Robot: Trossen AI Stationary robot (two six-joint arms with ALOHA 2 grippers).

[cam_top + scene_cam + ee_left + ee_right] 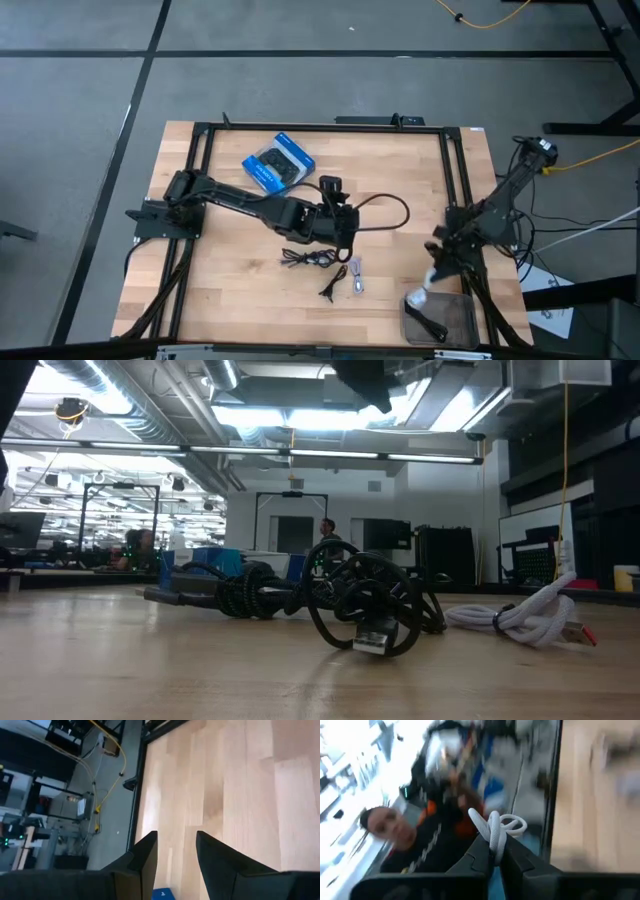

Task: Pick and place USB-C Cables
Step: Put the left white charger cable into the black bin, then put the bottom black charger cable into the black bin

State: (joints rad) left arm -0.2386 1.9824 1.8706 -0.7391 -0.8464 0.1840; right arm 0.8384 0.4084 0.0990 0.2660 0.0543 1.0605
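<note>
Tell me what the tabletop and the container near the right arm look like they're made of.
The pale tabletop looks like wood in a matte finish: jointed planks with visible grain. The clear rectangular bin looks like glossy plastic, since the surface shows through it, though glass can't be excluded.

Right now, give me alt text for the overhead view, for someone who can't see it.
From above, the right claw holds a white cable over a clear bin at the wooden table's near right corner. The left claw hangs mid-table above loose black cables, a blue box behind it.
</note>
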